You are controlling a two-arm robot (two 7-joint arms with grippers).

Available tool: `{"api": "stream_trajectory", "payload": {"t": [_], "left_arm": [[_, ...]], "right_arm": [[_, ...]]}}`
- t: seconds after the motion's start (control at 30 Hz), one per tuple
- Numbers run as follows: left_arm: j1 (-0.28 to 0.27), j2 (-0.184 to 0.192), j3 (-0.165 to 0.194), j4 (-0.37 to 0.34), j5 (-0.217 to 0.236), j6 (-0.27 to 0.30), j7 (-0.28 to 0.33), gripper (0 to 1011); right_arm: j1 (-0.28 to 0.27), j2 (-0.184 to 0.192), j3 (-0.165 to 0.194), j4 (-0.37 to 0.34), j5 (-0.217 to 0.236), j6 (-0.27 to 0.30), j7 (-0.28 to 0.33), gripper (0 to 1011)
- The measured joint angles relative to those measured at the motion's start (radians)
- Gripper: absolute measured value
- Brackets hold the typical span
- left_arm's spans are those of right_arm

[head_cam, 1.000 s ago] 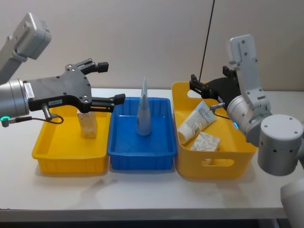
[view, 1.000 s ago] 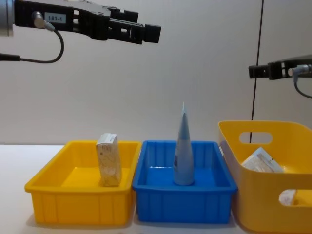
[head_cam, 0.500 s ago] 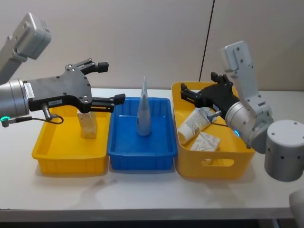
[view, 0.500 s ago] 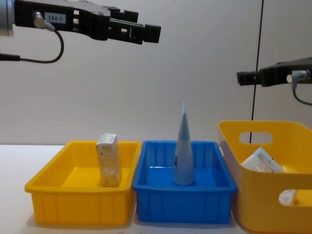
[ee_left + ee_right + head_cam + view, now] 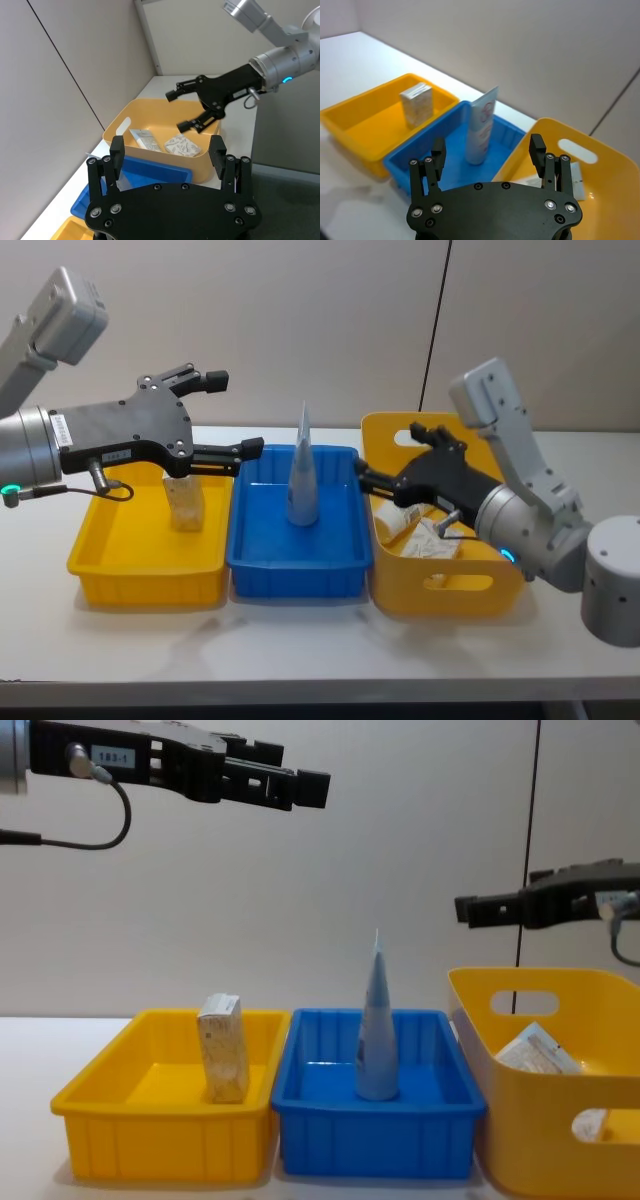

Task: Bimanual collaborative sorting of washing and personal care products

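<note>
A tall pale-blue tube [image 5: 302, 475] [image 5: 375, 1030] stands upright in the blue tray [image 5: 300, 575]. In the yellow tray [image 5: 100, 560] a small beige speckled pack [image 5: 184, 502] [image 5: 224, 1048] stands on end. The yellow handled basket [image 5: 460, 595] holds a lying white tube [image 5: 145, 140] and a grey marbled soft pack [image 5: 432, 540] [image 5: 183, 145]. My left gripper [image 5: 235, 413] [image 5: 305, 785] hangs open high above the yellow tray. My right gripper [image 5: 390, 452] [image 5: 465, 910] is open above the basket's side nearest the blue tray, and it partly hides the lying tube in the head view.
The three containers stand side by side on a white table [image 5: 300, 650], with a grey wall close behind. A dark seam runs down the wall behind the basket. Bare table lies in front of the trays.
My right gripper has swung down and to the left, from behind the basket to over its side nearest the blue tray. The left arm and all products have stayed put.
</note>
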Motion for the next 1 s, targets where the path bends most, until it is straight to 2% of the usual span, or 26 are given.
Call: {"api": "stream_trajectory", "payload": {"t": [0.7,1.0], "left_arm": [[0.000,0.000,0.000,0.000,0.000,0.000,0.000,1002],[0.000,0.000,0.000,0.000,0.000,0.000,0.000,1003]], "right_arm": [[-0.092,0.147,-0.051,-0.078,0.106,-0.080,0.273,1002],[-0.114,0.180,-0.067,-0.095,0.130,-0.102,0.330,1002]]}}
